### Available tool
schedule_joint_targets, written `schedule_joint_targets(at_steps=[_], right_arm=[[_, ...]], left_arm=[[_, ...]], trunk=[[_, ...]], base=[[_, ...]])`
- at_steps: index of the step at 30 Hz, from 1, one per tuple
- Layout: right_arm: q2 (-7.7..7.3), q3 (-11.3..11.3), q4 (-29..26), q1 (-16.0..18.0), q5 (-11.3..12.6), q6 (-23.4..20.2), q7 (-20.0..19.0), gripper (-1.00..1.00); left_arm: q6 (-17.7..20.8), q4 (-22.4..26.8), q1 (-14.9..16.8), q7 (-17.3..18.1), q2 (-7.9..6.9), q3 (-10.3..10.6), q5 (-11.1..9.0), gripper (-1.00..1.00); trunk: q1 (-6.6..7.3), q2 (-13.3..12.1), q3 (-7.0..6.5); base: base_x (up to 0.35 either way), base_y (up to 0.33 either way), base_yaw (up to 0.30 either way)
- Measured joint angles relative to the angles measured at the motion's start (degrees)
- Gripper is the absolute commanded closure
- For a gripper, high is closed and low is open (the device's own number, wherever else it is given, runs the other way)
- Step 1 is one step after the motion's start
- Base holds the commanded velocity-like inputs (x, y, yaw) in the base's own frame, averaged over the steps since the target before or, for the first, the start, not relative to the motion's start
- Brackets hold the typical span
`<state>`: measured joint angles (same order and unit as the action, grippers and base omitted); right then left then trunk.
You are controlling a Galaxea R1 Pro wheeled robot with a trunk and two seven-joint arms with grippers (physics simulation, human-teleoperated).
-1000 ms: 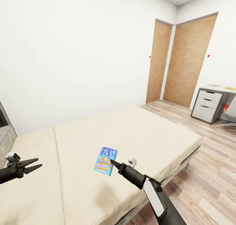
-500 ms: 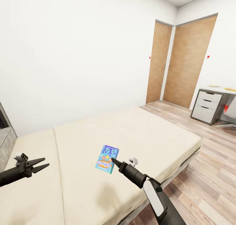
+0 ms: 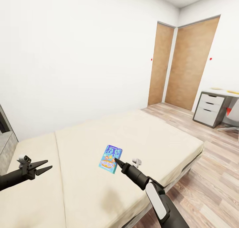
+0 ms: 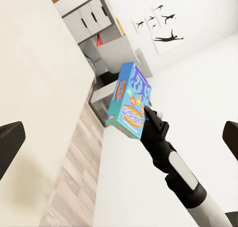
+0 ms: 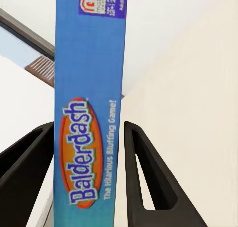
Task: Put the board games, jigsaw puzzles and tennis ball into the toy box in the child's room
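a: where is the blue board game (image 3: 111,159) at this moment?

b: clamped between the fingers of the right gripper (image 3: 115,159), which pinch the box by its thin edge. the right wrist view reads "balderdash" down that edge (image 5: 89,113), with a dark finger pressed to each side.

a: is it off the bed (image 3: 139,135)?

b: i judge so. over the last second it has climbed and drifted a little toward the doors in the head view, and the left wrist view shows it (image 4: 130,100) held clear above the mattress.

a: and the left gripper (image 3: 44,167)?

b: unclenched, holding nothing, its fingers spread in a narrow v over the near side of the bed. it has also risen and edged inward since a second ago.

a: what does that mean for the job?

b: the pickup looks done for this game. it now has to be carried to the table (image 3: 221,92), which sits well apart near the doors at the far right. the toy box can't be made out from here, and no second game shows on the mattress.

a: any risk?

b: an edge pinch on a flat box could let it swivel while the base drives.
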<state>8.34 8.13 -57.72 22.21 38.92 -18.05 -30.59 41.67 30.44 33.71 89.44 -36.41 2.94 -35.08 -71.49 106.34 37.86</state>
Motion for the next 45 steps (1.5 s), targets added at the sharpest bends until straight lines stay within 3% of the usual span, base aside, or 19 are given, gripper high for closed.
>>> schedule_joint_targets(at_steps=[12, 15, 20, 24, 38, 45], right_arm=[[0.00, -0.23, 0.00, 0.00, -0.01, 0.04, 0.18, 1.00], [0.03, -0.37, -0.04, 0.04, -0.12, -0.37, 1.70, 1.00], [-0.05, 0.00, -4.26, 0.02, 0.32, -1.97, 12.90, 1.00], [-0.10, -0.38, -6.79, 0.00, 1.01, -5.96, 16.35, 1.00], [-0.20, 0.10, -9.94, -0.07, 0.47, -7.82, 17.47, 1.00], [-0.20, 0.15, -10.61, -0.02, 0.39, -7.70, 17.71, 1.00]], left_arm=[[0.00, 0.00, 0.00, -0.09, 0.00, 0.00, 0.07, -1.00], [0.00, 0.00, 0.00, -0.09, 0.00, 0.00, 0.09, -1.00], [-0.04, 0.00, -0.01, -0.09, 0.00, 0.00, 0.10, -1.00], [-0.08, 0.00, 0.00, -0.14, 0.00, 0.00, 0.10, -1.00], [-0.17, -0.06, 0.00, -0.40, -0.03, 0.06, 0.20, -1.00], [-0.17, -0.09, 0.01, -4.58, -0.08, 0.01, 0.10, -1.00]], trunk=[[2.64, -4.81, -2.15], [3.30, -6.02, -2.69], [4.39, -8.02, -3.59], [5.27, -9.63, -4.31], [8.35, -15.24, -6.83], [9.89, -18.05, -8.08]], base=[[0.000, 0.000, 0.000], [0.000, 0.000, 0.000], [0.000, 0.000, 0.000], [0.000, 0.000, 0.000], [0.000, 0.000, 0.000], [0.000, 0.000, 0.000]])
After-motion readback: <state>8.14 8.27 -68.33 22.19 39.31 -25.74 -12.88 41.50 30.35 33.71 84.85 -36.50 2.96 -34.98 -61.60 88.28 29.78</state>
